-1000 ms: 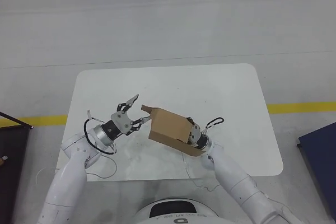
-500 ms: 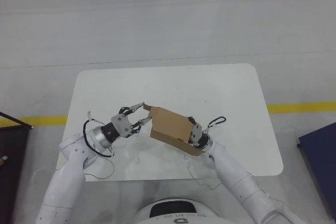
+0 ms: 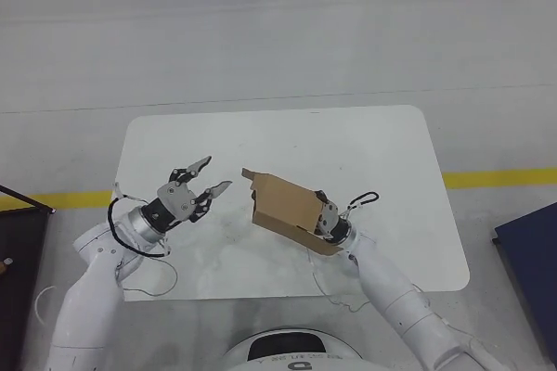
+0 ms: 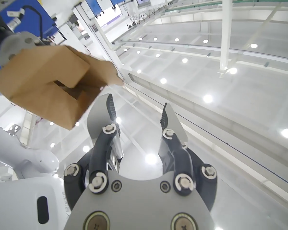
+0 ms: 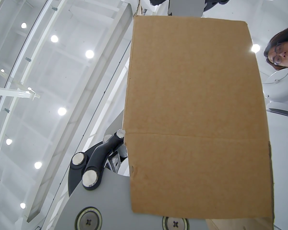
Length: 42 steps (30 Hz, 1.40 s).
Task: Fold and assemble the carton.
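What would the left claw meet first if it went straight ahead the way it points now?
Likely the carton: its flap corner lies just ahead of one finger of the open left claw. The claw's middle line looks free, though depth is unclear.

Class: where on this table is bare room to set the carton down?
Bare: the far strip of the table beyond the carton, and its end past the right gripper. Crowded: the middle, around left gripper and carton.

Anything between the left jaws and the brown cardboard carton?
No: top view shows bare white table between left jaws and brown cardboard carton.
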### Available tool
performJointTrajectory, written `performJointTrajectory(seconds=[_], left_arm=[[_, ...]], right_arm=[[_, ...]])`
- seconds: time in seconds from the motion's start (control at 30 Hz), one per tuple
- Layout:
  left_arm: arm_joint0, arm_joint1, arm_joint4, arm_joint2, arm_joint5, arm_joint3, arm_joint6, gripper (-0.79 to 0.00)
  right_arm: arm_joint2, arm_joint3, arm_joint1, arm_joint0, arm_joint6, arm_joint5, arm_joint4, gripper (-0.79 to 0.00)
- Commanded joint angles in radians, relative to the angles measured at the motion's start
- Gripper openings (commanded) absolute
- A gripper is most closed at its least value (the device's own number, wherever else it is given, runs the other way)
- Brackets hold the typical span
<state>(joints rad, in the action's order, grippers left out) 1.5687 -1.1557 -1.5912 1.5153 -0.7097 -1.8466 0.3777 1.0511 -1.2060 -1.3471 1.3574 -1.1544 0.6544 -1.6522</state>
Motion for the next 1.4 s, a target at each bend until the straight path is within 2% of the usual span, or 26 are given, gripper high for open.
performJointTrajectory(seconds=[0.0,0.1,0.23,0.37,0.53,0.77,0.93,1.13,1.37], left_arm=[[-0.007,-0.002,-0.038,-0.002,0.006,-0.006,-0.026,-0.369],[-0.034,-0.003,-0.014,-0.036,0.003,-0.005,-0.074,-0.366],[-0.073,-0.007,0.003,-0.098,-0.014,0.043,-0.103,-0.351],[-0.100,-0.012,0.005,-0.146,-0.029,0.086,-0.107,-0.289],[-0.116,-0.014,-0.002,-0.171,-0.040,0.112,-0.094,-0.256],[-0.111,-0.011,-0.002,-0.180,-0.061,0.113,-0.079,-0.314],[-0.099,-0.007,0.010,-0.174,-0.086,0.111,-0.068,-0.394],[-0.088,0.000,0.021,-0.163,-0.125,0.103,-0.042,-0.416],[-0.072,0.005,0.028,-0.152,-0.126,0.096,-0.045,-0.449]], right_arm=[[0.000,0.000,0.000,-0.001,0.004,0.000,0.003,-0.785],[-0.004,-0.005,-0.001,-0.004,0.012,-0.003,0.015,-0.785],[-0.005,-0.012,-0.001,-0.003,0.014,-0.007,0.026,-0.785],[-0.004,-0.019,0.000,0.006,0.011,-0.013,0.037,-0.785],[0.004,-0.023,0.002,0.019,0.005,-0.021,0.045,-0.785],[0.010,-0.029,0.004,0.028,0.005,-0.025,0.048,-0.785],[0.011,-0.026,0.002,0.028,0.008,-0.041,0.045,-0.785],[0.012,-0.019,0.000,0.026,0.008,-0.052,0.038,-0.785],[0.015,-0.015,-0.002,0.028,0.001,-0.075,0.038,-0.785]])
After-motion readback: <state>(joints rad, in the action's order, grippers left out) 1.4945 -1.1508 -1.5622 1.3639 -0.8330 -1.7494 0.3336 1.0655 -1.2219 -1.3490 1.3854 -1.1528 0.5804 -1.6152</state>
